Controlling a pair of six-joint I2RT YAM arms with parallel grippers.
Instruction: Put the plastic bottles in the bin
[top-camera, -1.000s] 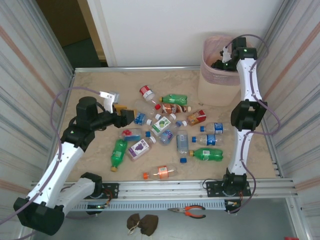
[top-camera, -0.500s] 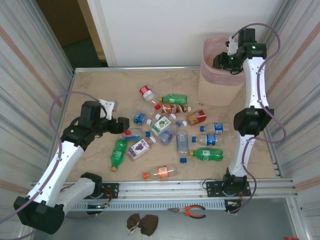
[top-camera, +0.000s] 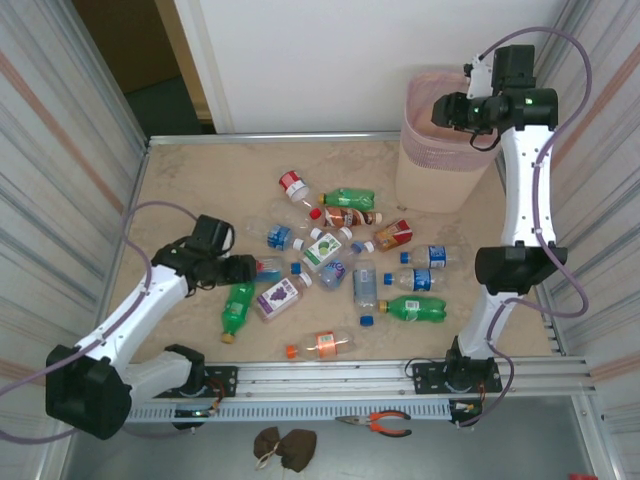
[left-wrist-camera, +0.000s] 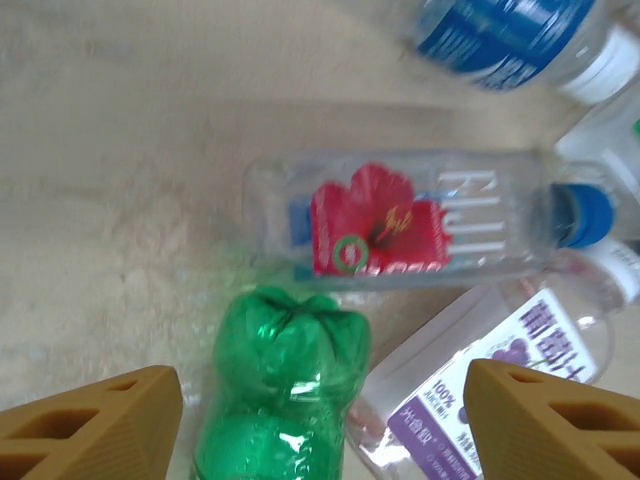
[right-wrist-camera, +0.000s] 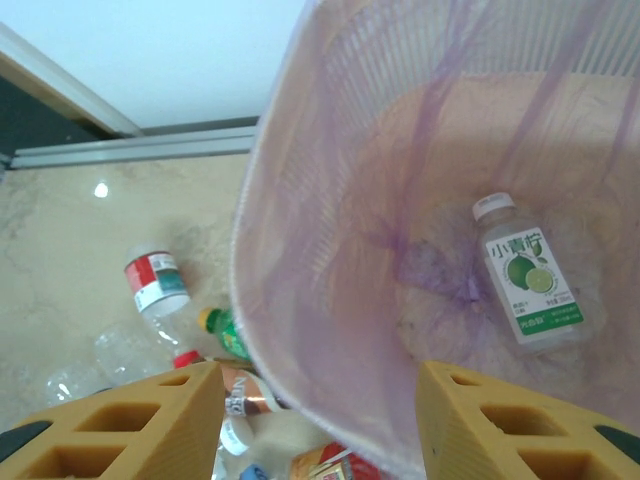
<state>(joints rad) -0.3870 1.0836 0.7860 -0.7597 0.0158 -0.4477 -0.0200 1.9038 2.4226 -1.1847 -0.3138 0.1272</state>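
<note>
Pale pink mesh bin (top-camera: 432, 150) stands at the worktop's (top-camera: 190, 185) far right corner, with one lime-labelled bottle (right-wrist-camera: 527, 282) lying on its bottom. The right claw (right-wrist-camera: 315, 375) hangs over its rim, fingers spread and empty. The other plastic bottles (top-camera: 415, 308) lie scattered mid-worktop. The left claw (left-wrist-camera: 320, 390) hovers, spread wide, above a green bottle (left-wrist-camera: 282, 360) just beside a clear, red-flower-labelled one (left-wrist-camera: 400, 225).
</note>
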